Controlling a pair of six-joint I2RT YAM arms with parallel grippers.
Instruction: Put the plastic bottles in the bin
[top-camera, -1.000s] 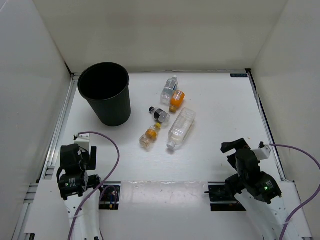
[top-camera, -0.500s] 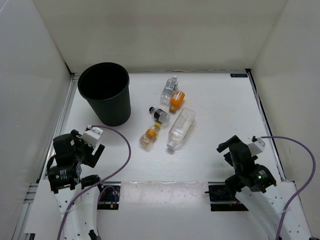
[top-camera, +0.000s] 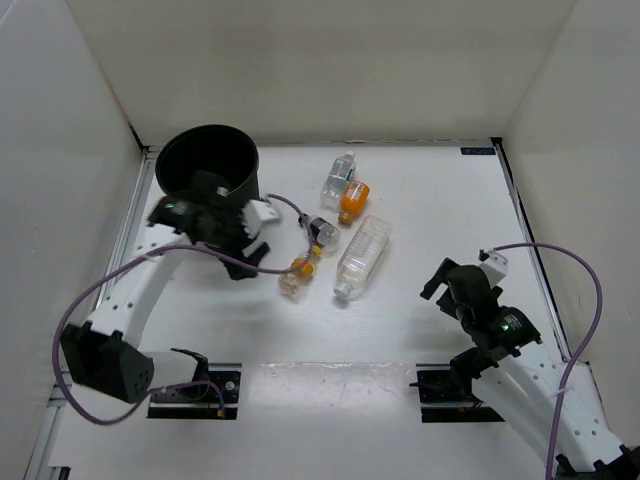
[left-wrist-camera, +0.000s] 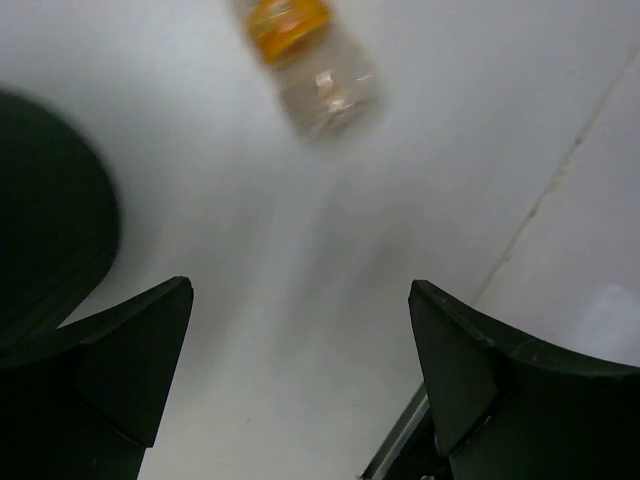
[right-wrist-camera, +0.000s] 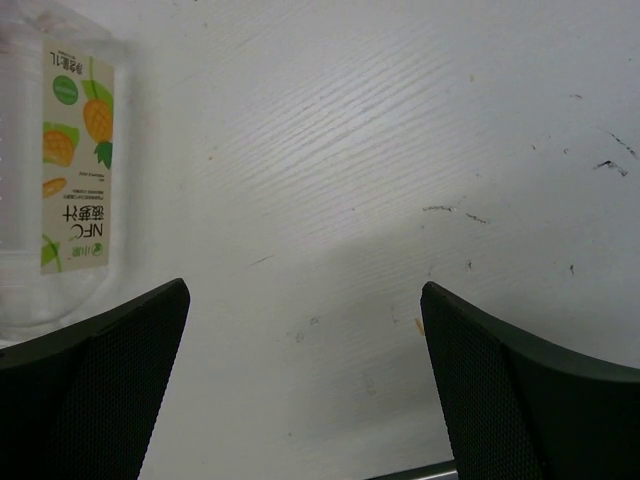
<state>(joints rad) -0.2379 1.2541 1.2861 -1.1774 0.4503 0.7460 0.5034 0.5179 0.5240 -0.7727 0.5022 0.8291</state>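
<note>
Bin (top-camera: 208, 150) round blk plastic, tapered; clear ribbed btl (top-camera: 362, 257) lying flat.

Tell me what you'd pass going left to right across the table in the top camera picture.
black bin → orange-capped bottle nearest the arms → big ribbed bottle → right hand

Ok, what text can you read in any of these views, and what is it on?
"NFC": printed upside down on the pineapple-picture label of the clear bottle, right wrist view.
Chinese characters beside it, and the green badge above: too small to read with certainty.
Dark sticker at the far right corner, top view: too small to read.
Nothing else is legible.
</note>
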